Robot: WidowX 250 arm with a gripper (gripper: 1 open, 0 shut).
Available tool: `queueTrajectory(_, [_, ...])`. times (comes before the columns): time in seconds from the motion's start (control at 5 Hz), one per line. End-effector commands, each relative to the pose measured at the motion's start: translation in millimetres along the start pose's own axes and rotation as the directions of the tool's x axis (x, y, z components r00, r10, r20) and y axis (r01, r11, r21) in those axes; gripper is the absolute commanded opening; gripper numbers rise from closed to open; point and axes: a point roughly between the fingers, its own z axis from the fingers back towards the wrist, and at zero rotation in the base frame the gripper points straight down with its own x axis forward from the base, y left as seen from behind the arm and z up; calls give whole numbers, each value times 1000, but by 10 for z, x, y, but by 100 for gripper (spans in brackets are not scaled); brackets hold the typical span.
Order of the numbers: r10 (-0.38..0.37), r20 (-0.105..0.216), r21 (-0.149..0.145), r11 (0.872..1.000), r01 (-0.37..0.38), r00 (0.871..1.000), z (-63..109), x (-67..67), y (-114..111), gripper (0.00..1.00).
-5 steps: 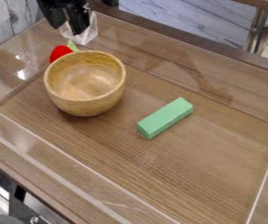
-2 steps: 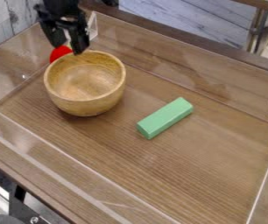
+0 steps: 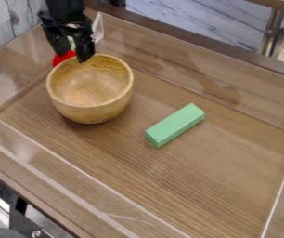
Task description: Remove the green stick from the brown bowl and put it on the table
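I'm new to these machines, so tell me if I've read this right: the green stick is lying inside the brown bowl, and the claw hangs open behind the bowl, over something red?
Not quite. In the camera view the green stick lies on the table, to the right of the brown bowl, which is empty. The rest holds: the gripper hangs open behind the bowl, over a red object.

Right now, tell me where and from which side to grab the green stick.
Grip the green stick at its middle, across its two long flat sides, coming straight down from above. It lies flat on the table, clear of the bowl, and its parallel sides suit open jaws turned across its diagonal length.
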Motion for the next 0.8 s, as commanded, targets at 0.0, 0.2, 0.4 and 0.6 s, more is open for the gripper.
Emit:
queueTrajectory(0.0, [1, 51, 25, 1000, -2, 999, 232, 53, 179, 100])
queueTrajectory(0.2, [3, 42, 15, 1000, -4, 999, 260, 8, 284, 100])
queueTrajectory(0.4, [16, 46, -1, 1000, -16, 999, 213, 52, 242, 100])
queueTrajectory(0.6, [29, 50, -13, 1000, -29, 998, 170, 94, 180, 100])
